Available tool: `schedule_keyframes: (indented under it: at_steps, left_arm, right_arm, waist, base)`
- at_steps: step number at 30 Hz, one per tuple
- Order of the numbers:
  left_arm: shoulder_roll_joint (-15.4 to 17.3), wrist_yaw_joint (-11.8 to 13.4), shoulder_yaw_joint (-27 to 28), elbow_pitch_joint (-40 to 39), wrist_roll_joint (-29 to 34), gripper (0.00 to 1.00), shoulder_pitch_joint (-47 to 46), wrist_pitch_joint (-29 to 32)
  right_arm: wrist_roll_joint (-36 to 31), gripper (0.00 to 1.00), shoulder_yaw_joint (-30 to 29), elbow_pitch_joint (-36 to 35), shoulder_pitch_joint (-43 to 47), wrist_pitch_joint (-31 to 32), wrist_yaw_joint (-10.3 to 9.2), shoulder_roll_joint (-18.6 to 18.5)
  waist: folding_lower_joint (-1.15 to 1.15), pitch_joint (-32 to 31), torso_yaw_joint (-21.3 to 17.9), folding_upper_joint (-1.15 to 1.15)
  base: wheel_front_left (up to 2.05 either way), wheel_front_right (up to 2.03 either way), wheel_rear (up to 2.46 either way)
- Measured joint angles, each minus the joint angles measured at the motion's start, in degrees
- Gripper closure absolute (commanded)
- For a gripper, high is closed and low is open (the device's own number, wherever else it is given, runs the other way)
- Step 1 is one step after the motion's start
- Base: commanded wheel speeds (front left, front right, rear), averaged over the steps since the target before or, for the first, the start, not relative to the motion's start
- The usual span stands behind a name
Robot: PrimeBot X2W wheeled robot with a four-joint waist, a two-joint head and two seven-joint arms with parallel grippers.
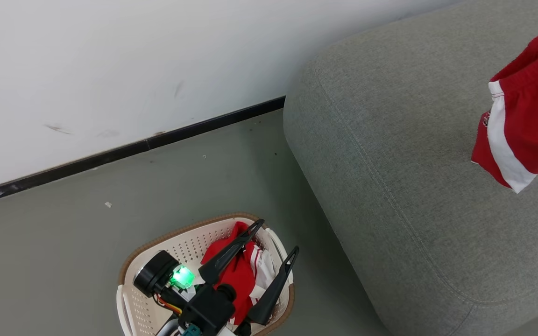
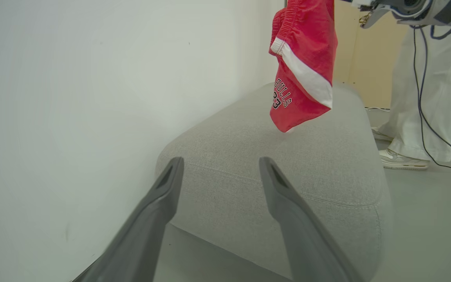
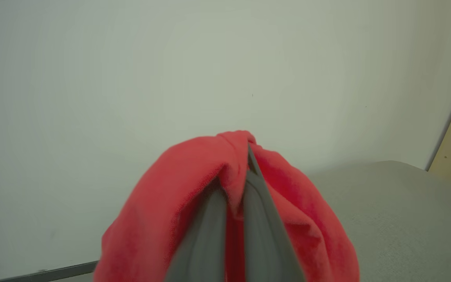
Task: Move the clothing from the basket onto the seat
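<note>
The right gripper (image 3: pixel 234 166) was clamped tight on a bunch of the red shorts (image 1: pixel 530 116), which dangled over the seat (image 1: pixel 390 163). The left gripper (image 1: pixel 277 235) hung wide open and empty above the basket (image 1: pixel 171 235) on the floor by the seat's corner, more red clothing (image 1: pixel 236 275) inside. It's light, floppy stuff, so probably best pinched at a bunched fold.

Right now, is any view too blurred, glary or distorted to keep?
Head view: sharp, evenly lit; a green lamp glows near the left hand. Left wrist view: lettering on the red shorts reads clearly. Right wrist view: right hand and shorts out of focus, too close.
</note>
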Motion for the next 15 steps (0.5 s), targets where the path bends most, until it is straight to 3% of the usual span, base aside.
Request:
schedule_keyframes:
  at_steps: [15]
  left_arm:
    - [0.52, -0.36, -2.04, -3.57, 1.75, 0.00, -2.68, 2.03]
  right_arm:
    - [-0.97, 1.00, -7.81, 10.00, -2.36, -2.19, -0.01, -4.56]
  waist:
    - [0.00, 5.37, 3.69, 0.00]
  base:
    - [0.00, 0.00, 0.00]
